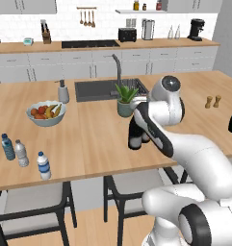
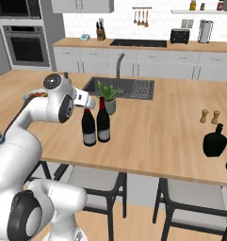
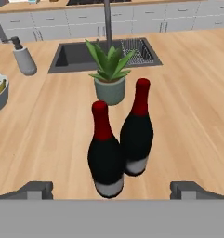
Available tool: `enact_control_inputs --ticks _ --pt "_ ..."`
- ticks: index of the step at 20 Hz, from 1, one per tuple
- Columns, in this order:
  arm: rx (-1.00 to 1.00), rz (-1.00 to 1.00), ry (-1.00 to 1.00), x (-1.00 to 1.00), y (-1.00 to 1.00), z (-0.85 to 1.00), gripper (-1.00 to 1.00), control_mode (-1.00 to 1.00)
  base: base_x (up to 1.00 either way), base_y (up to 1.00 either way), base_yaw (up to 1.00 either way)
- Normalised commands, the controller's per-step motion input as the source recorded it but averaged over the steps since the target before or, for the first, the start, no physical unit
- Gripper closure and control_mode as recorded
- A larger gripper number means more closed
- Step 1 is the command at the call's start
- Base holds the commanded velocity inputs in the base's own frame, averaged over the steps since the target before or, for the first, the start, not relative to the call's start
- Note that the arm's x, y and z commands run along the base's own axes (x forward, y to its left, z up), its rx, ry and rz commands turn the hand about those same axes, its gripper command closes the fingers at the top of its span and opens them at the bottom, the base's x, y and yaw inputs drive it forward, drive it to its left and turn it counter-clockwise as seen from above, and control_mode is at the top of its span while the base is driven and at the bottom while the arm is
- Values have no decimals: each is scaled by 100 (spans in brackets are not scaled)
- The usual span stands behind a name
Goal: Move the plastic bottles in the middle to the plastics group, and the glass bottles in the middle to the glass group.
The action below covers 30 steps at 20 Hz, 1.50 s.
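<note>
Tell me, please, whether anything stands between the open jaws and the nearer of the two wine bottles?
Nothing visible does. In the hand view the gripper faces the nearer wine bottle over bare counter, jaws wide open. The second wine bottle stands just behind and to one side, and the potted plant beyond both.

Two near-black wine bottles (image 3: 120,148) wear red foil tops and pale bands at the base. The small bottle (image 1: 43,165) looks clear, blue-capped, possibly blue-labelled. The counter (image 2: 171,127) is light wood-grained.
</note>
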Motion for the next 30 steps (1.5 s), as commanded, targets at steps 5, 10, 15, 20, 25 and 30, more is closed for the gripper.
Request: enact_control_inputs --ticks 5,10,15,20,25,30 --pt "1 0 0 33 0 -15 -100 -100 0 0 0" --pt "0 0 0 19 16 -16 -100 -100 0 0 0" --pt "0 0 0 9 10 -1 -100 -100 0 0 0" --pt "0 0 0 14 2 0 -100 -100 0 0 0" --pt "0 0 0 22 0 0 -100 -100 0 0 0" --pt "0 0 0 29 0 0 -100 -100 0 0 0"
